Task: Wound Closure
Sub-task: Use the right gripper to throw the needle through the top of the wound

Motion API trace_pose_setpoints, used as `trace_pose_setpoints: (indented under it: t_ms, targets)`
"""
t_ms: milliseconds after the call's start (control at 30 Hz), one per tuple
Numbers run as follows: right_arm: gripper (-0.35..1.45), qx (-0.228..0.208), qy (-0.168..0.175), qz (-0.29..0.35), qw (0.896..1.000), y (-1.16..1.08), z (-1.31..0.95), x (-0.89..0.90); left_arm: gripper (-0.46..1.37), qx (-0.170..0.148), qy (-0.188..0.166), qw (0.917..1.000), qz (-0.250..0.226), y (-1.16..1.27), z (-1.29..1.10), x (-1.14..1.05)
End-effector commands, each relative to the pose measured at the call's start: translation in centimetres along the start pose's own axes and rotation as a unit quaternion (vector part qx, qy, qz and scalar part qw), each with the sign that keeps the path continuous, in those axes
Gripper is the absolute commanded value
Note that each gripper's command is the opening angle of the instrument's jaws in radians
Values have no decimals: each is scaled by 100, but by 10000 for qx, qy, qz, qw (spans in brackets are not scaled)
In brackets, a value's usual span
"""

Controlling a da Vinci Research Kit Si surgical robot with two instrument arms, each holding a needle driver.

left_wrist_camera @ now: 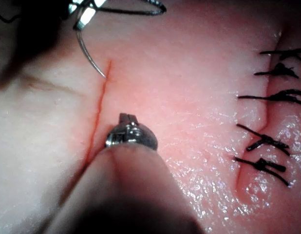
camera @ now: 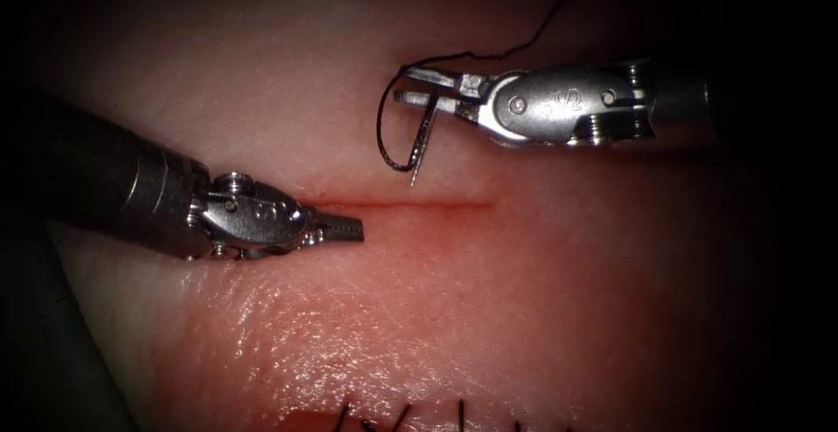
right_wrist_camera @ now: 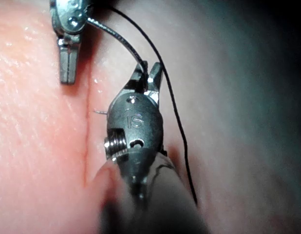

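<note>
We see the right tool clamping the slim curved steel needle mid-curve above the thin red cut, tip free; black thread loops; left tool closed, empty.

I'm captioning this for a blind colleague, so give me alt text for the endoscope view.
The right claw holds a curved needle near its middle, tip hanging free just above the cut in the tissue, with black thread looping beside it. The left claw rests shut and empty at the cut's left end.

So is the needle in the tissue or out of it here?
Out. The right tool grips the needle clear of the tissue; its tip hangs just above the cut.
</note>
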Motion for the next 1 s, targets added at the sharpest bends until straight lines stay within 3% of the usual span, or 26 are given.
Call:
trace_pose_setpoints:
  t_ms: [33, 567, 800, 1000]
  targets:
    - [-35, -36, 1, -4, 10000, 0, 0, 0, -35, -30, -2, 10000, -4, 0, -1, 0]
    - [-35, -60, 45, -2, 10000, -6, 11, 4, -35, -74, 3, 10000, -25, 11, -13, 3]
    - [-35, -62, 76, -4, 10000, -10, 16, 7, -35, -33, -32, 10000, 45, 23, -30, -16]
    - [-35, -24, 134, -5, 9999, -11, 25, 7, -35, 157, -84, 9998, 75, 12, -53, -26]
